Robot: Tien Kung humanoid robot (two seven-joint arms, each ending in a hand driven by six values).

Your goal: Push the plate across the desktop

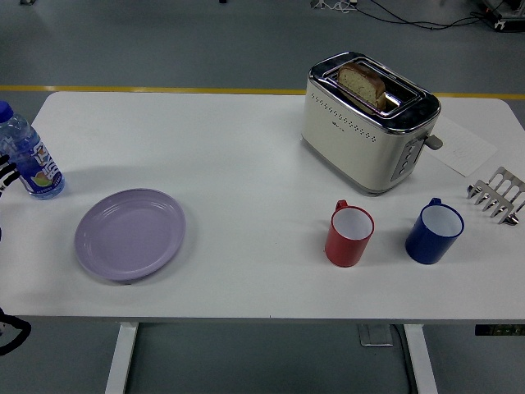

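A lilac plate (130,234) lies flat on the white table (246,164) at the near left. Only a sliver of my left hand (6,175) shows at the picture's left edge, just left of a water bottle (29,160) and up-left of the plate, apart from the plate. My right hand is out of view.
A cream toaster (365,123) with a bread slice (361,82) stands at the back right. A red mug (349,235) and a blue mug (434,232) stand near the front right. A metal toast rack (497,195) and a paper sheet (463,148) lie at the far right.
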